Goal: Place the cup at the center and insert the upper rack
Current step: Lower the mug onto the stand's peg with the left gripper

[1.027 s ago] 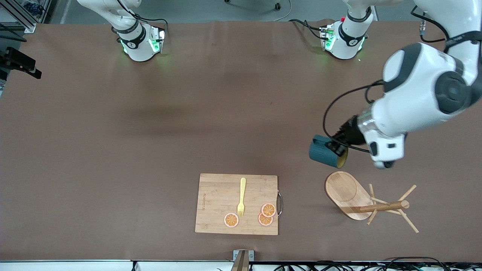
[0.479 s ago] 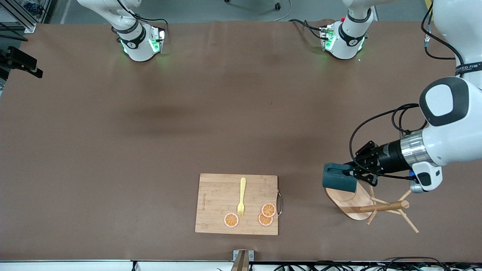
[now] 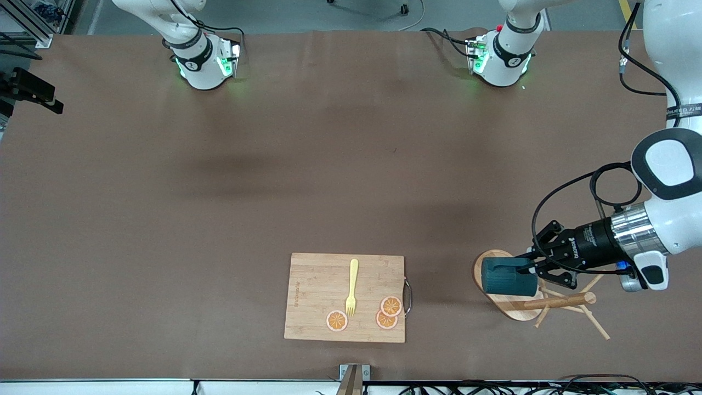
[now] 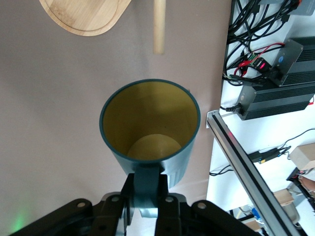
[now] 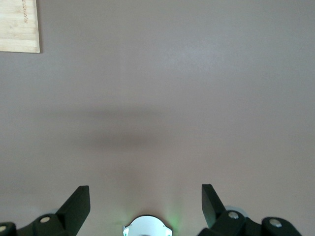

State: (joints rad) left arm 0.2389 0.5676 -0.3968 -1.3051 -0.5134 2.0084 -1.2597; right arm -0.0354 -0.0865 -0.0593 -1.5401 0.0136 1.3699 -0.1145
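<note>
Nearest the front camera we see a cutting board (image 3: 344, 298) with a yellow fork (image 3: 351, 287) and three orange slices (image 3: 386, 313) lying on it. Toward the left arm's end of the table, about as near to the camera, stands the rack (image 3: 540, 293), upright: its oval base (image 3: 496, 262) lies flat on the table, the round post (image 3: 556, 301) rises from it, and the thin pegs (image 3: 595, 323) splay out near the end of the post.

Over that base hangs the left gripper (image 3: 531, 267), clamped on the handle of the cup (image 3: 508, 277). We see the cup held sideways in the air, covering part of the oval base in the front view. In the left wrist view, the fingers (image 4: 163, 216) pinch the handle, the yellow inside of the cup (image 4: 150, 129) faces the camera, and an edge of the base (image 4: 83, 16) and the tip of the post (image 4: 159, 27) show past its mouth.

The right arm waits; its gripper (image 5: 145, 202) is spread wide over bare table, holding nothing, with a corner of the board (image 5: 18, 25) in its view.
</note>
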